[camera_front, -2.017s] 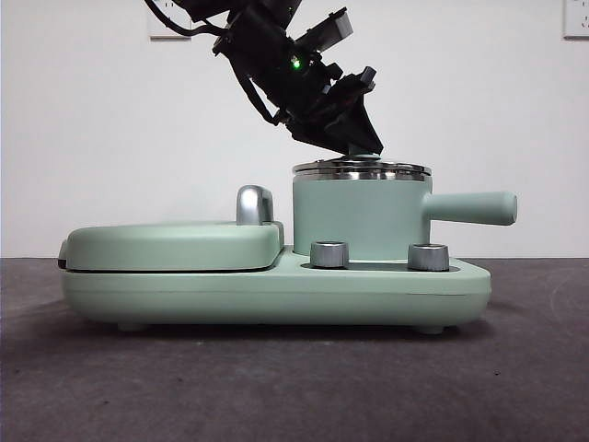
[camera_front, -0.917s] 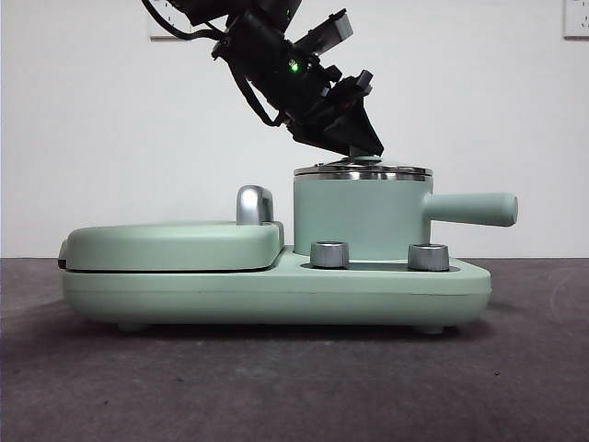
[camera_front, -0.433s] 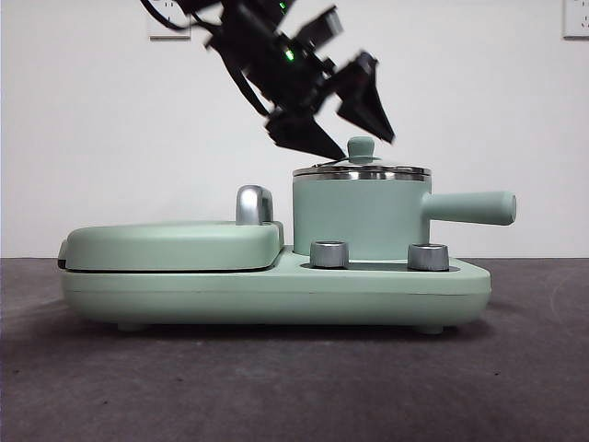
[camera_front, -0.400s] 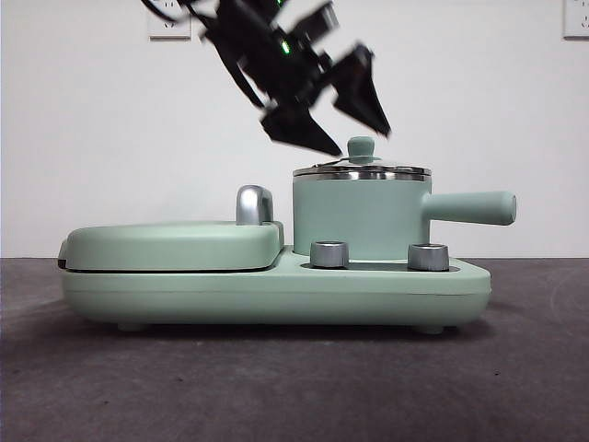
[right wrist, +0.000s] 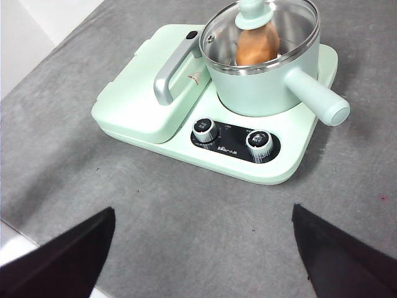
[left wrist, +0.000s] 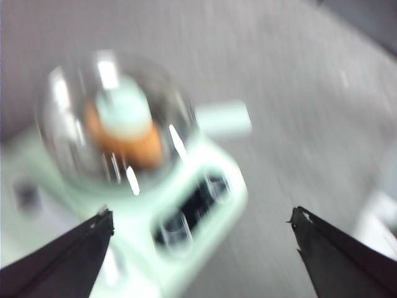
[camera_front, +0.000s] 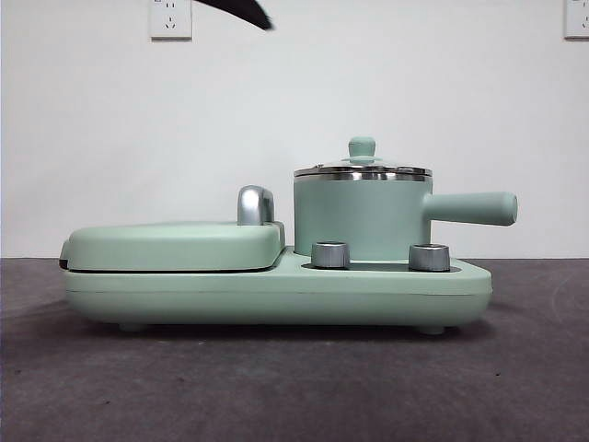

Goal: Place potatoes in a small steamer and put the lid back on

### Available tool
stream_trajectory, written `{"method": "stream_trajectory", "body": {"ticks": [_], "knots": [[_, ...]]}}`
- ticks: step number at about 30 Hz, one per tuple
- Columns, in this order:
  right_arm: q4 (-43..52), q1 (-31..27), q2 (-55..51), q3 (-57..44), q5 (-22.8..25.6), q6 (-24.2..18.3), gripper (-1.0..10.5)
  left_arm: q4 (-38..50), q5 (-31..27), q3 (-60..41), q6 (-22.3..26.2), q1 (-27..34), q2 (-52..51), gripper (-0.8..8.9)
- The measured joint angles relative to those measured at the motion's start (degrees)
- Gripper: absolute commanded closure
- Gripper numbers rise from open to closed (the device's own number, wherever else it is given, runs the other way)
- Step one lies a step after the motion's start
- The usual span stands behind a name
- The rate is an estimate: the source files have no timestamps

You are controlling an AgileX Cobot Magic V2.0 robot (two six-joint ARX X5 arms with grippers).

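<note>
Front view: lid [camera_front: 363,169] seated on small steamer [camera_front: 362,217], potato [right wrist: 257,45] inside. Left tool [left wrist: 198,248] agape, empty; best retreat: straight up, clear of knob [camera_front: 362,147]. Right tool [right wrist: 201,248] parted, idle.

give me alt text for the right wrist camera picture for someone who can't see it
Seen from above, a mint-green steamer pot with a long side handle sits on a mint-green cooker base, its glass lid on and an orange-brown potato visible inside. Beside it lies a flat griddle cover, with two knobs in front. The right gripper is open above grey table.

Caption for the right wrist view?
Potato sits inside the lidded mint-green steamer; right gripper open above the table.
</note>
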Motion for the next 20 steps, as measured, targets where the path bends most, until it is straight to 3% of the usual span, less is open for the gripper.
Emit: {"method": "stream_trajectory", "body": {"ticks": [8, 13, 20], "knots": [[0.0, 0.0, 0.0, 0.0, -0.2, 0.0, 4.9, -13.4, 0.0, -3.0, 0.0, 1.4, -14.4, 3.45], [0.1, 0.0, 0.0, 0.0, -0.7, 0.0, 4.9, -12.6, 0.0, -13.7, -0.1, 1.7, -26.3, 3.45], [0.2, 0.0, 0.0, 0.0, -6.5, -0.3, 4.9, -10.3, -0.3, -30.6, -3.4, 1.7, -42.0, 3.49]]}}
